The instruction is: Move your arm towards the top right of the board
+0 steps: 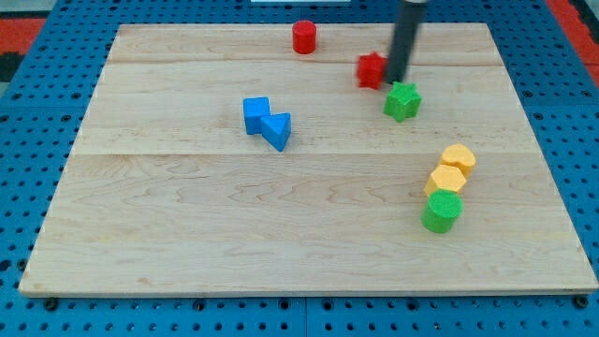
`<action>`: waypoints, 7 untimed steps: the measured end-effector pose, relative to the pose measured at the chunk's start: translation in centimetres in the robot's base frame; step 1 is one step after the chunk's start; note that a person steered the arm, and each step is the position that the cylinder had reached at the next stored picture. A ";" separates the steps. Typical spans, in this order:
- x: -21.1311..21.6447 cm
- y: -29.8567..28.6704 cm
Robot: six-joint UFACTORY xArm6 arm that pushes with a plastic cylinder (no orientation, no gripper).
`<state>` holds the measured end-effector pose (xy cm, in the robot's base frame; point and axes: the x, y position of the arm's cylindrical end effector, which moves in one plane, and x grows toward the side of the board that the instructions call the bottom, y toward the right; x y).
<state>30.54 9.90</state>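
Observation:
My dark rod comes down from the view's top, and my tip rests on the wooden board in its upper right part. The tip is just right of a red star-like block and just above a green star block. A red cylinder stands near the top edge, left of the tip. Two blue blocks, a cube and a wedge, touch each other left of centre. Two yellow blocks and a green cylinder sit in a line at the lower right.
The board lies on a blue pegboard surface that surrounds it on all sides. A red area shows at the view's top left corner.

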 end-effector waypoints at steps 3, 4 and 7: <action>1.9 -8.1; 0.9 -4.0; -1.0 -4.6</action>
<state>29.52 5.30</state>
